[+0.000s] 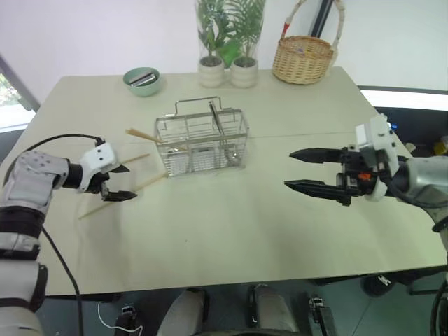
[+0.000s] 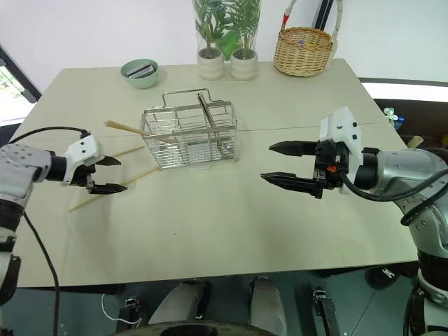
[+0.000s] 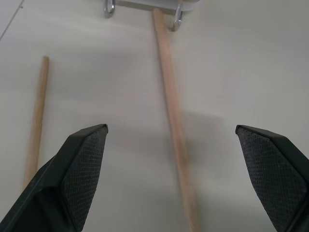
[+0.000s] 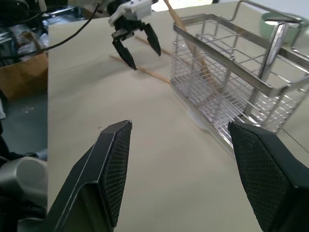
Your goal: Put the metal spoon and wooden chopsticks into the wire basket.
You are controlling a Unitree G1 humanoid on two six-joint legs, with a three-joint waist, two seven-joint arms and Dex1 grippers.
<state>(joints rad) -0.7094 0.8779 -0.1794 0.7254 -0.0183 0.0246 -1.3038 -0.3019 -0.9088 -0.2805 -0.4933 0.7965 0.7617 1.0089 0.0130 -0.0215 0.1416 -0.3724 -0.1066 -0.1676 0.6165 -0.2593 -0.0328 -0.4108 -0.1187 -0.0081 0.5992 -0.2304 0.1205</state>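
The wire basket (image 1: 201,143) stands on the tan table (image 1: 231,231), left of the middle. One wooden chopstick (image 1: 143,135) leans out of its left end. Two more lie on the table to its left: a long one (image 3: 174,121) and a shorter-looking one (image 3: 36,121). My left gripper (image 1: 131,182) hangs open just above the long chopstick, which lies between its fingers without touching them. My right gripper (image 1: 288,170) is open and empty, well to the right of the basket and pointing at it. I cannot tell the metal spoon apart from the basket's wires.
At the back of the table stand a green bowl (image 1: 143,80), two potted plants (image 1: 227,70) and a wicker basket (image 1: 302,59). A black cable (image 1: 56,140) runs along my left arm. The table's near edge (image 1: 231,283) is close to me.
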